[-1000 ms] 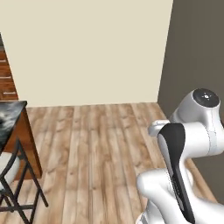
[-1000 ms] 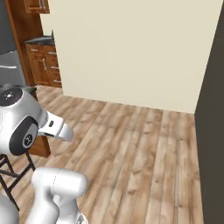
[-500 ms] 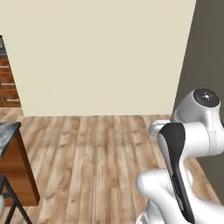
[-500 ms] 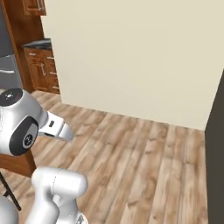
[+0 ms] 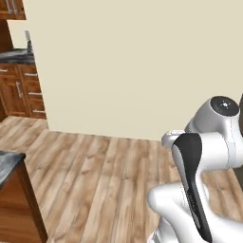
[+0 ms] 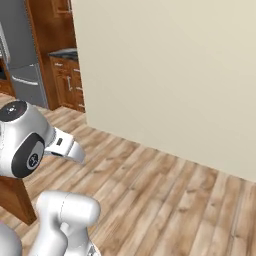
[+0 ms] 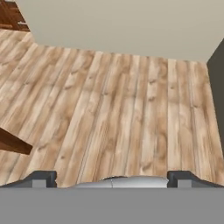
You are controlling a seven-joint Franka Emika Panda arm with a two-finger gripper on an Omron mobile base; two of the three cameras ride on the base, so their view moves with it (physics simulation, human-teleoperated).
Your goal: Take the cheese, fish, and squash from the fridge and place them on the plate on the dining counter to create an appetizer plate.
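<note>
Floorboards [image 7: 113,105] of pale wood stretch ahead of me to a plain cream wall [image 5: 142,66]. My tool [image 7: 112,178] hangs low over that floor with its two dark tips spread as wide as they go, and nothing sits between them. I judge I am at the very start of the job: driving across the kitchen to reach the fridge [image 6: 20,50], with no food collected yet.

In the right base view the fridge stands tall and grey at the far left, beyond the end of the cream wall, with brown cabinets [image 6: 67,82] just beside it. Its door looks closed from here, so the cheese, fish and squash would be inside, hidden from me.

In the left base view a dark marbled corner of the table [image 5: 9,163] on a brown wooden base juts in at the lower left; this is the dining counter. I cannot tell from here where the plate lies on it.

My next move calls for turning the base left past the wall's end, facing the fridge squarely, then reaching for its door handle.
</note>
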